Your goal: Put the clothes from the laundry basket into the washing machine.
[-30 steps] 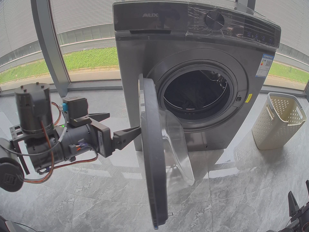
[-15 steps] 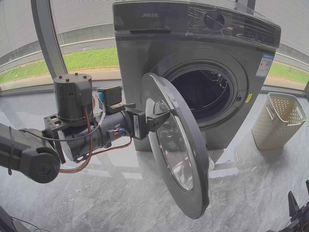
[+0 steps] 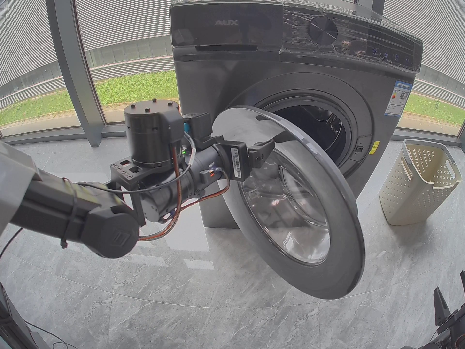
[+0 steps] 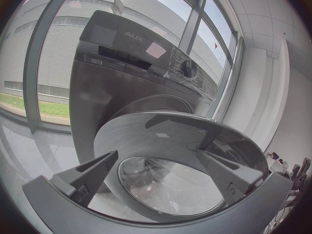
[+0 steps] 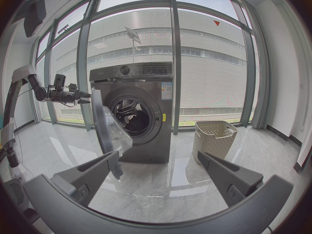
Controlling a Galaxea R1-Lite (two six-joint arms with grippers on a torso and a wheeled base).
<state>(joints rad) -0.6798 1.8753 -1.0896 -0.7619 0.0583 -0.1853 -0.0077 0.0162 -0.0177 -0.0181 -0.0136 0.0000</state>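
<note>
Left tool (image 4: 156,155) has its fingers spread wide with nothing between them, up at the outer face of the door (image 3: 300,209) near its upper rim, on the hinge side. I cannot tell whether a fingertip actually touches the metal. Right tool (image 5: 157,156) hangs low over the floor (image 3: 193,292), well apart from everything, equally wide and holding nothing.

The door stands partway between open and shut, tilted across the mouth of the drum (image 3: 319,127) of the washing machine (image 3: 208,83). The laundry basket (image 3: 407,190) sits upright on the floor just beside the machine, on its right. Its visible inner walls look bare, and the drum is too dark to tell whether the clothes lie inside.

The door is stiff and heavy-looking and turns only on its hinge, so I judge it answers best to a push on the broad metal ring, away from the hinge. The domed glass in the middle looks smooth and likely to let a finger slide. Clothes would be soft, limp and light, best pinched at a bunched fold.
</note>
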